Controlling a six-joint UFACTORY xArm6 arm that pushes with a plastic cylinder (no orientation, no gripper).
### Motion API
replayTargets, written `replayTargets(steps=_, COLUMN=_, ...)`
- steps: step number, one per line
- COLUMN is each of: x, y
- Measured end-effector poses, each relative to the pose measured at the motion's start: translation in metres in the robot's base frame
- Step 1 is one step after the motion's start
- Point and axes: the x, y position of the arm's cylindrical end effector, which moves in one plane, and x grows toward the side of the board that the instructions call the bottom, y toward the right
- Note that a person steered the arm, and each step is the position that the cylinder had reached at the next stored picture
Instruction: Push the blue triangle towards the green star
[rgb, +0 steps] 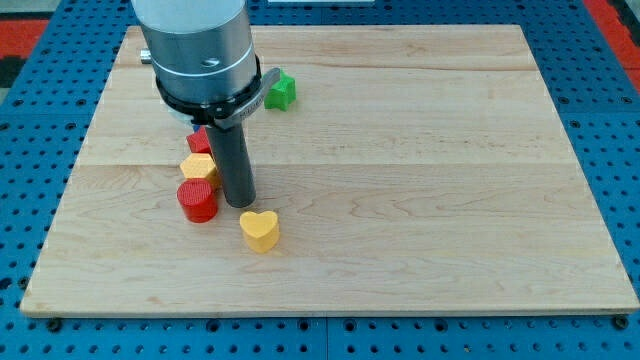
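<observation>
Camera view: my tip sits left of centre, just beside red cylinder and yellow hexagon; yellow heart nearby. No claw, nothing held. Green star near top edge. Blue triangle barely visible. Board's right half open.

Wooden board, six blocks seen.
Green star at 11 o'clock; red cylinder, yellow hexagon, red block (partly hidden) at 9; yellow heart at 7.
</observation>
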Motion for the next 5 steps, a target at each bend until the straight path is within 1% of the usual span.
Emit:
replayTargets(steps=3, x=0.005, y=-0.006)
replayTargets(steps=4, x=0.004, y=-0.022)
replayTargets(steps=5, x=-0.005, y=-0.026)
